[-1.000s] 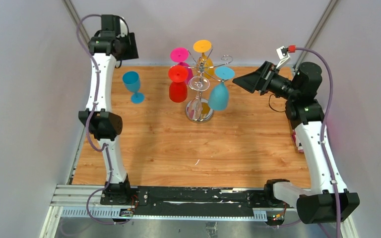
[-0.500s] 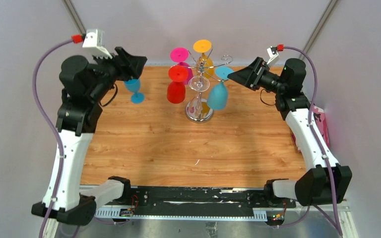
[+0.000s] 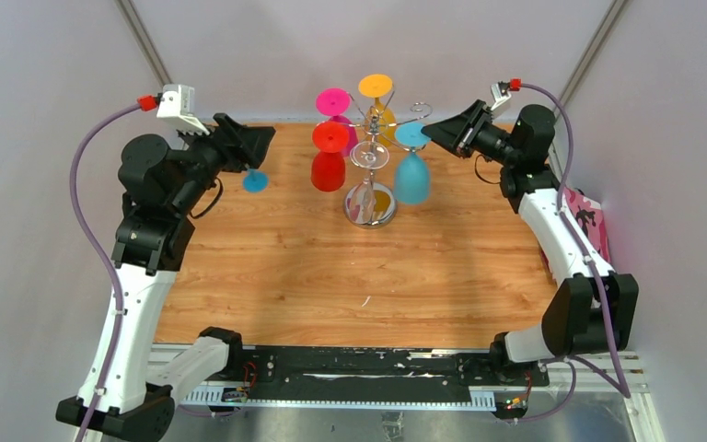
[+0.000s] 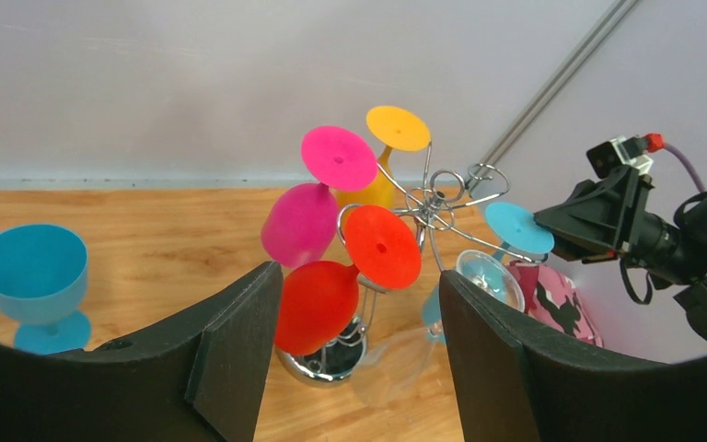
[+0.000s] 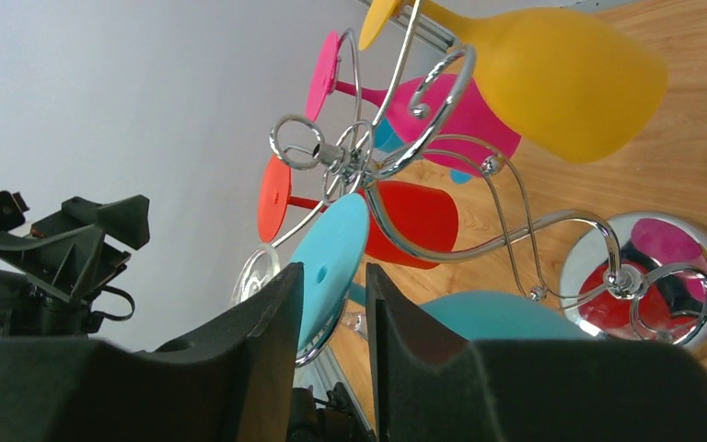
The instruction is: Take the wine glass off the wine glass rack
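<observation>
The chrome wine glass rack point(image 3: 370, 214) stands at the back middle of the wooden table, with coloured glasses hanging upside down from its arms. A blue wine glass point(image 3: 411, 180) hangs on the rack's right side. My right gripper point(image 3: 431, 132) is at that glass's foot. In the right wrist view the jaws of the right gripper point(image 5: 333, 269) are narrow, with the blue foot point(image 5: 336, 249) between them. Whether they press on it does not show. My left gripper point(image 3: 262, 138) is open and empty, left of the rack and pointing at it.
Red point(image 3: 330, 168), pink point(image 3: 333, 101), orange point(image 3: 376, 86) and clear point(image 3: 368, 155) glasses also hang on the rack. Another blue glass point(image 4: 32, 276) stands upright on the table beside my left gripper. A pink patterned item point(image 3: 589, 226) lies off the table's right edge.
The right gripper has moved in to the blue glass's foot and its jaws have narrowed round it. The left arm has swung forward, its gripper now high up and short of the standing blue glass.
</observation>
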`<move>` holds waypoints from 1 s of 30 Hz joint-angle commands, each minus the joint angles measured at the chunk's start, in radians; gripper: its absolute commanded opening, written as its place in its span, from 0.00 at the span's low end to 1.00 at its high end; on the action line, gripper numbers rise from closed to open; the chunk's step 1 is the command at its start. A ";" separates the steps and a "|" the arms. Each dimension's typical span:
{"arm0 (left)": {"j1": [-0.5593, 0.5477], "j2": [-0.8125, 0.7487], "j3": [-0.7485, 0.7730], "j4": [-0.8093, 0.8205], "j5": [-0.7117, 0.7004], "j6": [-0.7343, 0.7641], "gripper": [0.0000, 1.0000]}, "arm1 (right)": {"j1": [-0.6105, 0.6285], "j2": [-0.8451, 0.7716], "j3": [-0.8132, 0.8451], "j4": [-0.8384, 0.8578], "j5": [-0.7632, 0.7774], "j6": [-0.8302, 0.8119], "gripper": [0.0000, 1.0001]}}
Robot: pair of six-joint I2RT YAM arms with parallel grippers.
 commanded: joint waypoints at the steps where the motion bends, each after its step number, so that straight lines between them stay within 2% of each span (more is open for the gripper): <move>1: -0.002 -0.033 -0.026 0.032 -0.005 -0.004 0.68 | 0.011 0.034 0.020 0.068 -0.015 0.060 0.33; 3: -0.002 -0.043 -0.034 0.025 -0.011 0.001 0.68 | 0.011 0.036 0.019 0.062 -0.013 0.059 0.28; 9: -0.002 -0.067 -0.060 0.025 -0.009 -0.005 0.68 | 0.011 0.044 0.038 -0.004 0.003 0.058 0.01; 15: -0.002 -0.083 -0.072 0.013 -0.002 -0.009 0.68 | 0.012 0.057 0.045 0.025 -0.005 0.142 0.00; 18: -0.002 -0.094 -0.074 0.011 0.001 -0.011 0.67 | 0.012 0.046 0.064 -0.038 0.001 0.143 0.00; 26: -0.002 -0.102 -0.080 0.002 0.003 -0.011 0.63 | 0.000 -0.051 0.038 -0.119 0.015 0.141 0.00; 30: -0.002 -0.099 -0.085 0.009 0.012 -0.017 0.61 | -0.001 -0.088 0.008 -0.103 0.009 0.160 0.00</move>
